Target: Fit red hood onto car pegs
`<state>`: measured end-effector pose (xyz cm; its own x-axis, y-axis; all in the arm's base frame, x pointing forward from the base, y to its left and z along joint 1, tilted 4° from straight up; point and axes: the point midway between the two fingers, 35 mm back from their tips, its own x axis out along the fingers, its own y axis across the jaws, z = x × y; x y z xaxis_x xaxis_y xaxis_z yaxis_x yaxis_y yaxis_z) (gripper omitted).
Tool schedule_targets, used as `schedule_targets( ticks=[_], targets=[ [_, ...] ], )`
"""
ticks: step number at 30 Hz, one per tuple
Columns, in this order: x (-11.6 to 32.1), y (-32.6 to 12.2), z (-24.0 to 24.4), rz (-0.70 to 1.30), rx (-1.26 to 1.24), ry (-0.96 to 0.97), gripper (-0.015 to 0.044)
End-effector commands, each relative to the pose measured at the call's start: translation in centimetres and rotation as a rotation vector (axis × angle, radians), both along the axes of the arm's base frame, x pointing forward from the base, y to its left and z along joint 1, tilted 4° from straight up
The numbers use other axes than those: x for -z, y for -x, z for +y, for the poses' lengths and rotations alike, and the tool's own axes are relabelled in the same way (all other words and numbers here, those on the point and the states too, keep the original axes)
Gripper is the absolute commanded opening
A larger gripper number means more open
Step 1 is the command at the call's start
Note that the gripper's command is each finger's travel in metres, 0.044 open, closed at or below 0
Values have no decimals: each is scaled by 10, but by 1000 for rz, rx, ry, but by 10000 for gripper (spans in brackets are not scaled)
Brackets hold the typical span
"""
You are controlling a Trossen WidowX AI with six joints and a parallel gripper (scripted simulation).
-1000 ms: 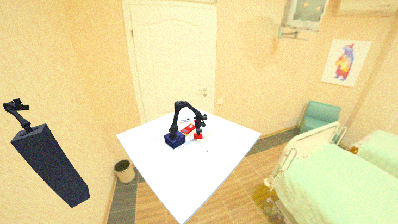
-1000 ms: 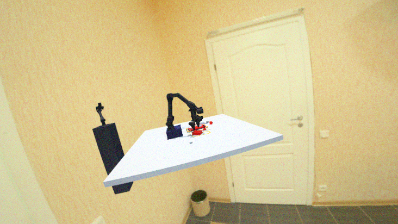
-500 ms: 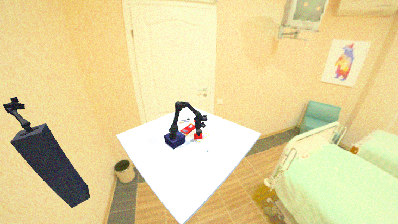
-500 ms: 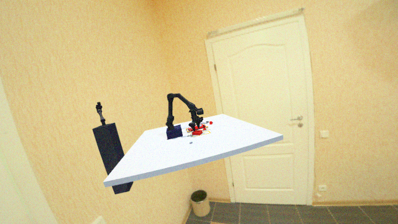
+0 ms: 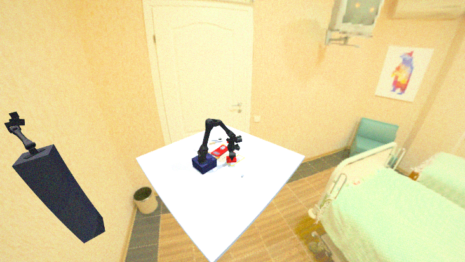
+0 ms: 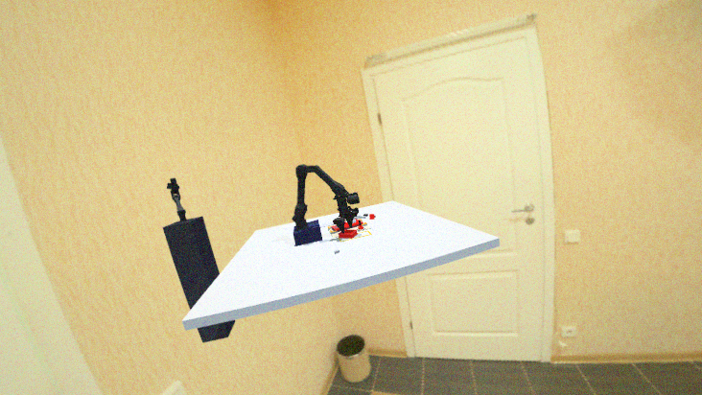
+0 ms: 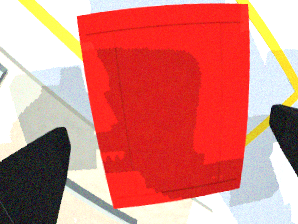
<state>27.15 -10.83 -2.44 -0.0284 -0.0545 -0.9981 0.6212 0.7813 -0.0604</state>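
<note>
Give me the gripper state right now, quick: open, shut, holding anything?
Black parallel-jaw gripper: open, holding nothing; its fingers stand wide, with the red flat-roofed hood in view between them, ungripped.

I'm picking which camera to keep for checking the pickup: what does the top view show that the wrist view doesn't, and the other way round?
Only the top view: the whole arm on its dark blue base block, the door, the beds and the waste bin.

Only the wrist view: the open jaws, one tip on each side of the hood, and the thin seam lines across its roof.

Both: the red hood on the table.
</note>
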Motion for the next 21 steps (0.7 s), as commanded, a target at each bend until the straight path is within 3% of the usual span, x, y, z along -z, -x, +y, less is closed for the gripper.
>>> schedule_targets(
  ticks=[1, 21],
  targets=[
    [4, 1, 0, 7, -6, -1, 440],
    [12, 2, 0, 7, -6, -1, 440]
  ],
)
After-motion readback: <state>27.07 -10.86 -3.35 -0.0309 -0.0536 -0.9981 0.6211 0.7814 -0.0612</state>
